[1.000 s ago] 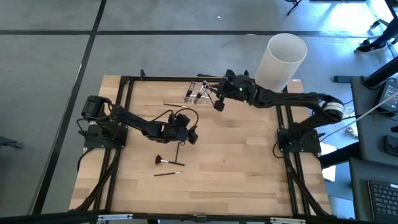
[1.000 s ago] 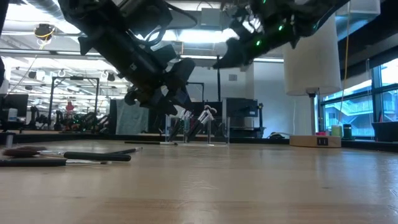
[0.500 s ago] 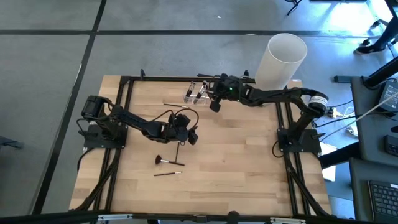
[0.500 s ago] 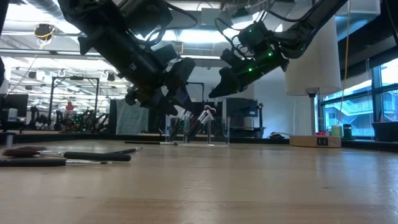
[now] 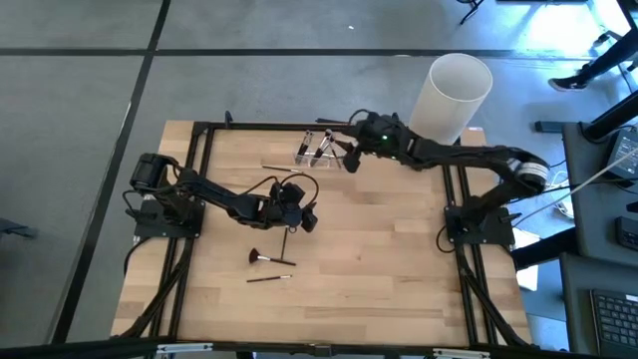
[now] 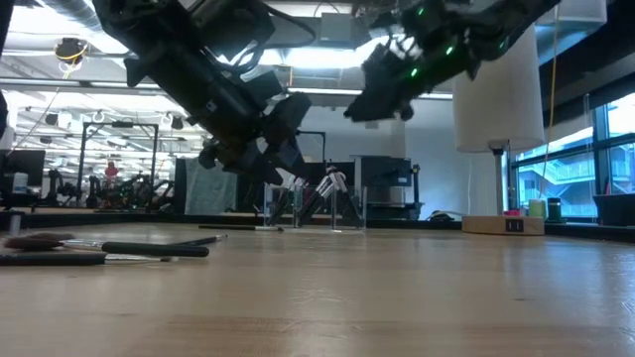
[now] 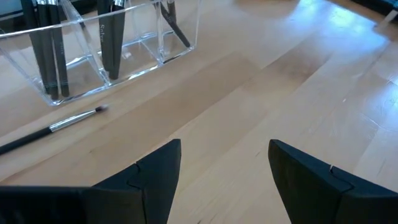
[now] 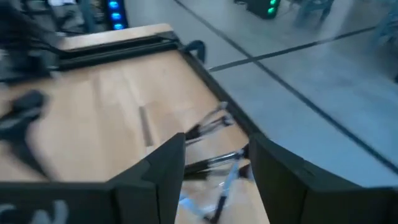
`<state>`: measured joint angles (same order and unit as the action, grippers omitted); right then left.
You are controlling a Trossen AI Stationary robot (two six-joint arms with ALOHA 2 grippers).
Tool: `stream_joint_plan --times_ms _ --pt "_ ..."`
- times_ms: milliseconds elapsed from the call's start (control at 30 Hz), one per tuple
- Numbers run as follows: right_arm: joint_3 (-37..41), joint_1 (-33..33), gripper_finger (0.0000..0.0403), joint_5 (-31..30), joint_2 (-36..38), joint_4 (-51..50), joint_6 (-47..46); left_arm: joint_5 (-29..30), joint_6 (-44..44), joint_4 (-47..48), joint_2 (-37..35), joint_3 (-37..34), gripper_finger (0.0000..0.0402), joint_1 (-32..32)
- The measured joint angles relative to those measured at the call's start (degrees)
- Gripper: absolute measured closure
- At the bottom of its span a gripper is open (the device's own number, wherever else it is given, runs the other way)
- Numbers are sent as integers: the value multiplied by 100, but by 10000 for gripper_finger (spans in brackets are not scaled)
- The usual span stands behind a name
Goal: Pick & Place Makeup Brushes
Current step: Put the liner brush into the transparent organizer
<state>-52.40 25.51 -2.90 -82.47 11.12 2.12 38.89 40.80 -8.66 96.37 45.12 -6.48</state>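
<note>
**Right gripper stays over the brush holder, jaws now spread**

Left of centre, the left gripper hangs unmoved over the pale wooden table, fingers spread and empty. Below it lie a dark fan-shaped makeup brush and a thin dark-handled brush. Upper centre, the clear acrylic compartment holder keeps dark brushes with silvery ferrules upright. The right gripper remains over the holder, fingers wider than before, nothing between them.
</note>
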Motion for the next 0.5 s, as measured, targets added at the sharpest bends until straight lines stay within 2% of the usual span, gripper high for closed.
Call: stream_joint_plan --times_ms 167,367,500 --pt "294 -464 243 381 682 -638 -540 -5 3 112 -137 3 164 -71" --pt "1377 -1477 257 425 1142 449 -1127 24 61 126 -300 7 164 -179" --pt "1766 -1901 258 413 1228 1022 -1232 19 92 120 -300 7 164 -205"
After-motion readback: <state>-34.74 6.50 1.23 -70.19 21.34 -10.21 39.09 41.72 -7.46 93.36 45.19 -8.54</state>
